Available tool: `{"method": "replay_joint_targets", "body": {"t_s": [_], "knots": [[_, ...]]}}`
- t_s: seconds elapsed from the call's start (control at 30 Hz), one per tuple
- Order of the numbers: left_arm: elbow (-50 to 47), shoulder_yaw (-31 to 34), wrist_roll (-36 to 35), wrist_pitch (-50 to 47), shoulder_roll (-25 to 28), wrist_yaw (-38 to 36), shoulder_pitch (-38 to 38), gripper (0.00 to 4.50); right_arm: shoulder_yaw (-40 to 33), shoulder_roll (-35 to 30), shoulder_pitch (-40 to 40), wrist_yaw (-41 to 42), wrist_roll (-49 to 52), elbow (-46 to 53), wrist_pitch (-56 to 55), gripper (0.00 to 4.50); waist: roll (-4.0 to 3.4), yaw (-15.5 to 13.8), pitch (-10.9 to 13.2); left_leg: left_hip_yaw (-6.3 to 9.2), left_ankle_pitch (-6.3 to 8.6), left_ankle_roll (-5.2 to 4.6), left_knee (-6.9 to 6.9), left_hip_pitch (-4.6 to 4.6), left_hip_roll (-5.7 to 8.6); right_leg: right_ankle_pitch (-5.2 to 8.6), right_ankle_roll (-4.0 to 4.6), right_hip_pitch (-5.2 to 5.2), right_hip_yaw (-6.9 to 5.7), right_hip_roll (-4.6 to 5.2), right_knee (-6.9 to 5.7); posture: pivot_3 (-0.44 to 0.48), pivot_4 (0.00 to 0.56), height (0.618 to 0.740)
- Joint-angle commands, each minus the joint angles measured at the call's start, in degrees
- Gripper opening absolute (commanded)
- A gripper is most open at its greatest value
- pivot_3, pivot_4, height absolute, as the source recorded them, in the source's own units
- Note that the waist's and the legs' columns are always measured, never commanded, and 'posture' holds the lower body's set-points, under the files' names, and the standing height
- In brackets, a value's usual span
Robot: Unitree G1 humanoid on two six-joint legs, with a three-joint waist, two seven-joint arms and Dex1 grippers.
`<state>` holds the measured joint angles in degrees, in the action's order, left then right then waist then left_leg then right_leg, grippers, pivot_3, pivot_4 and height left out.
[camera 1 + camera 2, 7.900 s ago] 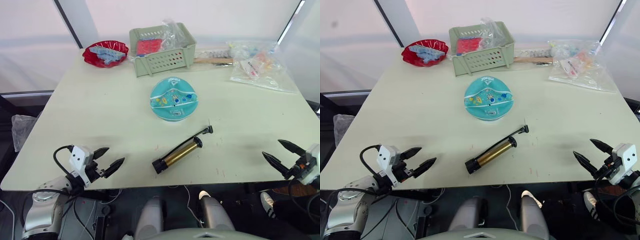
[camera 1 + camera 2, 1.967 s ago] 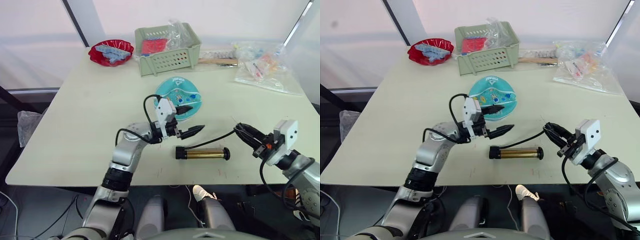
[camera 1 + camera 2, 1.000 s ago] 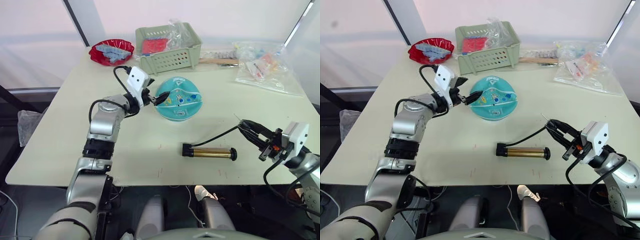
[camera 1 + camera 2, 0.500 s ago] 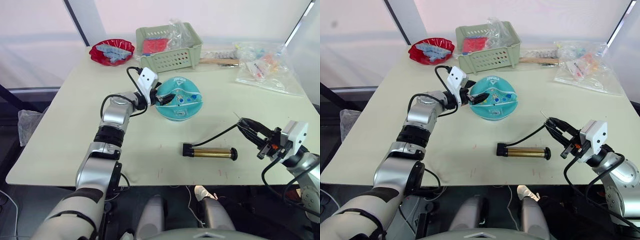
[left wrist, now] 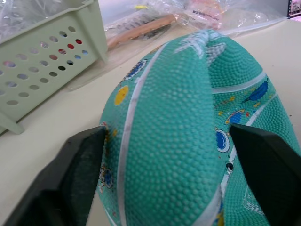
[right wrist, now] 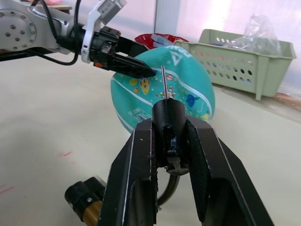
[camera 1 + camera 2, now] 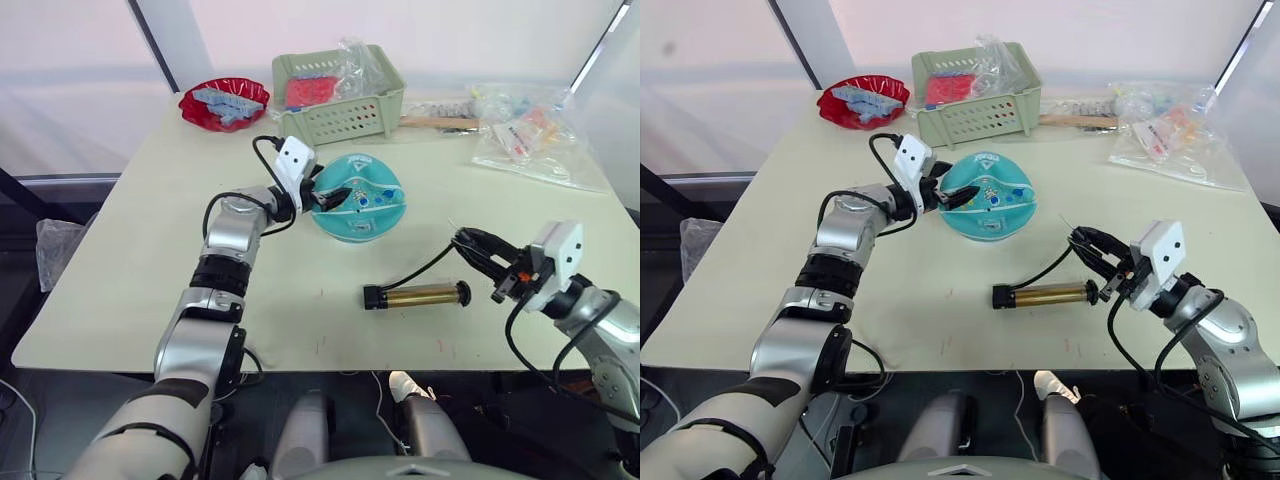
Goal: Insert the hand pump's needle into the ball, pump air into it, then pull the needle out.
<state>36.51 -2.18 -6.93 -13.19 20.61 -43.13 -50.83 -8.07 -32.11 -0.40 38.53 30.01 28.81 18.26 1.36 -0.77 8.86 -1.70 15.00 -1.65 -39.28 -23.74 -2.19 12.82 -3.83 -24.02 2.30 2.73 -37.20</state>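
The teal ball (image 7: 362, 205), flattened, lies at the table's middle. My left gripper (image 7: 330, 195) reaches it from the left, and its two black fingers (image 5: 80, 174) are open on either side of a raised fold of the ball (image 5: 178, 117). The brass hand pump (image 7: 418, 295) lies on the table in front of the ball, with its black hose (image 7: 430, 267) curving up to my right gripper (image 7: 470, 243). That gripper (image 6: 168, 125) is shut on the black fitting (image 6: 167, 113) at the hose's end. The thin needle (image 6: 163, 80) points at the ball, a short way off it.
At the back stand a red bowl (image 7: 224, 103) of blue pieces and a green basket (image 7: 338, 95). A wooden-handled brush (image 7: 435, 122) and clear plastic bags (image 7: 530, 135) lie at the back right. Bare tabletop lies left of and in front of the pump.
My right gripper has carried the needle end left, nearer the ball, and the pump has shifted and tilted slightly with it. My left gripper's fingers are still wide open at the ball.
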Motion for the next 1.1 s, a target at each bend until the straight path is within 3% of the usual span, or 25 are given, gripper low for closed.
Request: {"method": "replay_joint_targets", "body": {"t_s": [0.03, 0.17, 0.23, 0.3, 0.57, 0.73, 1.1], "knots": [[-2.37, 0.52, -0.43, 0.83, -0.46, 0.19, 0.43, 2.78, -0.31, -0.66, -1.06, 0.67, 0.73, 1.43, 0.22, 0.36, 0.0, -0.04, 0.0, 0.01, 0.0, 0.0, 0.0, 0.0, 0.0, 0.0, 0.0, 0.0, -0.01, 0.0, 0.0, 0.0, 0.15, 0.736], [-2.67, 0.96, -0.64, 1.17, -0.51, 0.47, 0.51, 1.01, -0.39, -0.64, -1.2, 1.39, 0.44, 0.5, -0.25, 0.36, 0.0, 0.08, 0.0, 0.0, 0.0, 0.0, 0.0, -0.01, 0.0, 0.0, 0.0, 0.0, 0.0, 0.0, 0.03, 0.0, 0.15, 0.736], [-2.61, 1.02, -0.58, 1.36, -0.51, 0.53, 0.57, 0.33, -0.28, -0.64, -1.31, 1.67, 0.46, 0.38, -0.05, 0.36, 0.0, 0.09, 0.0, 0.01, 0.0, 0.0, 0.01, -0.01, 0.0, 0.0, 0.0, 0.0, -0.01, 0.0, 0.03, 0.0, 0.15, 0.736], [-2.39, 0.97, -0.47, 1.62, -0.53, 0.55, 0.75, 0.03, 0.22, -0.79, -1.73, 1.54, 0.46, 0.44, 0.95, 0.36, 0.0, 0.14, 0.0, 0.01, 0.0, 0.0, 0.01, -0.01, 0.0, 0.0, 0.0, 0.0, 0.0, 0.0, 0.03, 0.0, 0.15, 0.736], [-1.85, 0.7, -0.24, 2.55, -1.04, 0.88, 0.93, 0.03, 3.46, -2.29, -7.39, -5.35, -1.12, 1.58, 14.48, 0.36, 0.0, 0.22, 0.0, 0.0, 0.0, 0.0, 0.0, 0.02, 0.0, -0.01, 0.0, 0.0, 0.0, 0.0, -0.02, 0.0, 0.15, 0.736], [-1.06, 0.2, 0.33, 3.72, -1.59, 1.32, 1.05, 0.03, 6.36, -3.06, -16.08, -9.95, -1.02, 1.82, 26.18, 0.36, 0.0, 0.14, 0.0, 0.02, 0.0, 0.0, -0.01, 0.02, 0.0, -0.01, 0.01, -0.01, 0.0, 0.0, -0.07, 0.0, 0.15, 0.736], [-1.48, -0.09, 1.06, 4.8, -3.23, 2.68, 2.15, 0.03, 13.7, -2.62, -37.25, -10.26, 1.77, -6.1, 51.98, 0.36, -0.01, 0.0, 0.0, 0.08, 0.0, 0.0, -0.02, -0.04, 0.0, -0.02, 0.02, 0.0, -0.09, 0.02, -0.02, 0.0, 0.15, 0.736]]}}
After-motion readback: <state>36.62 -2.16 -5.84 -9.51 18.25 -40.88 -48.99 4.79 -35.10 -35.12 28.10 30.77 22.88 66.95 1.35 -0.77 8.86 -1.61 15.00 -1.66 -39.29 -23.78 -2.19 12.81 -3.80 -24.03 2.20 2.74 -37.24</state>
